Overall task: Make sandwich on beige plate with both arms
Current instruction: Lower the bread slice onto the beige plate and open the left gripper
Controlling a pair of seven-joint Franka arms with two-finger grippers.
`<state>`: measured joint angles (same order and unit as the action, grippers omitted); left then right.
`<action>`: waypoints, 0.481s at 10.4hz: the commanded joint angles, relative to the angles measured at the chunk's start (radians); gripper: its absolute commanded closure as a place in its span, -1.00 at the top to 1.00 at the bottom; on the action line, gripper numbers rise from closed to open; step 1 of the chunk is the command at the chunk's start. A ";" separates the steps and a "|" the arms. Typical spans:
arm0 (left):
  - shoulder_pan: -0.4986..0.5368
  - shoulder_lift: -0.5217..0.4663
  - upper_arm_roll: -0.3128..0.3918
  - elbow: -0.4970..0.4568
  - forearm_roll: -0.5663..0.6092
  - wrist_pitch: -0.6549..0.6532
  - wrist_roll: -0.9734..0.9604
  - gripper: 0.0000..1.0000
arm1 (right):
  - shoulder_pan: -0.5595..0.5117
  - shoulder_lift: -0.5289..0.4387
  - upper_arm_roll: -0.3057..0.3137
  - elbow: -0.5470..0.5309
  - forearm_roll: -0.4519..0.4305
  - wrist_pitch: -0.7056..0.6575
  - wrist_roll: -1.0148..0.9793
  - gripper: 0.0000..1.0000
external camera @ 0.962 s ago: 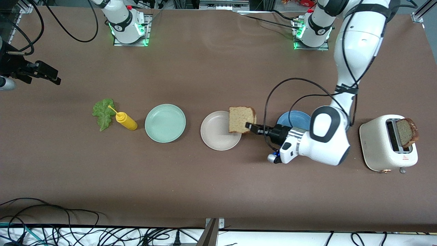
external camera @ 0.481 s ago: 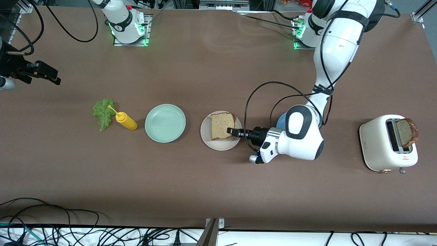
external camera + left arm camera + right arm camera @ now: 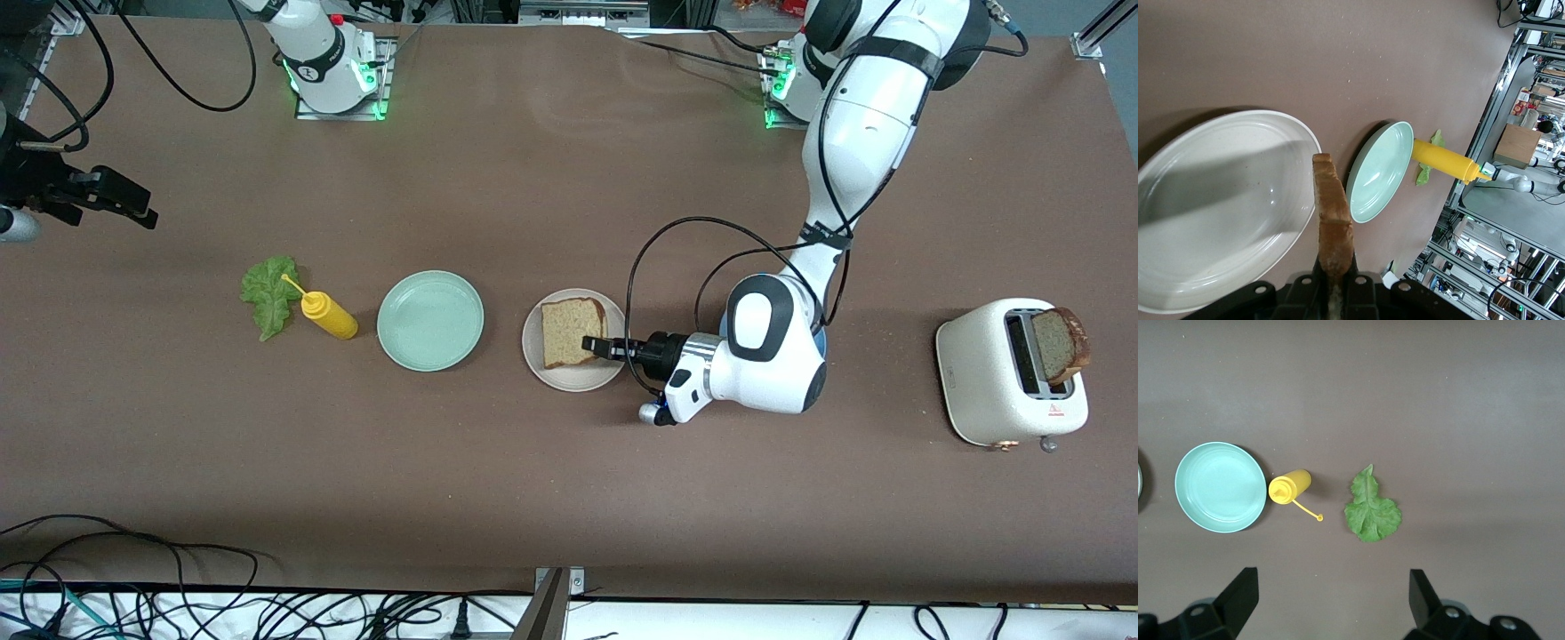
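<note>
My left gripper (image 3: 597, 347) is shut on one edge of a tan bread slice (image 3: 569, 331) and holds it low over the beige plate (image 3: 569, 378). In the left wrist view the slice (image 3: 1331, 213) shows edge-on between the fingers of my left gripper (image 3: 1335, 277), with the beige plate (image 3: 1211, 200) beside it. A second bread slice (image 3: 1060, 343) sticks out of a white toaster (image 3: 996, 382). The green lettuce leaf (image 3: 269, 293) lies on the table. My right gripper (image 3: 124, 197) waits in the air at the right arm's end of the table, open and empty (image 3: 1331, 581), over the table near the lettuce (image 3: 1371, 510).
A yellow squeeze bottle (image 3: 327, 316) lies beside the lettuce. A mint-green plate (image 3: 430, 320) sits between the bottle and the beige plate. A blue plate is almost hidden under my left arm. Cables run along the table edge nearest the camera.
My left gripper has carried the bread slice from beside the blue plate to over the beige plate and brought it lower. The right arm has barely moved.
</note>
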<state>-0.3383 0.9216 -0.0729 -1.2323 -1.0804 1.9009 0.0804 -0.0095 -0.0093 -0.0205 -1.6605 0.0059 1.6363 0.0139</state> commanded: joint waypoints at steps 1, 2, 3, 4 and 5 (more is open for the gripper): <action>-0.013 0.022 0.010 0.013 -0.032 0.012 0.025 -1.00 | -0.004 0.003 -0.001 0.007 0.000 0.004 0.006 1.00; -0.013 0.025 0.010 0.013 -0.029 0.012 0.025 -1.00 | -0.003 0.003 -0.001 0.007 -0.001 0.004 0.006 1.00; -0.013 0.031 0.010 0.013 -0.026 0.010 0.025 -1.00 | -0.004 0.005 -0.002 0.007 0.000 0.004 0.008 1.00; -0.013 0.034 0.012 0.013 -0.023 0.010 0.025 -0.84 | -0.004 0.005 -0.003 0.007 0.000 0.004 0.006 1.00; -0.011 0.034 0.013 0.013 -0.021 0.012 0.025 0.09 | -0.003 0.005 -0.001 0.007 0.000 0.004 0.006 1.00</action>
<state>-0.3421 0.9484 -0.0703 -1.2323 -1.0804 1.9058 0.0860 -0.0102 -0.0068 -0.0233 -1.6605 0.0059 1.6374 0.0139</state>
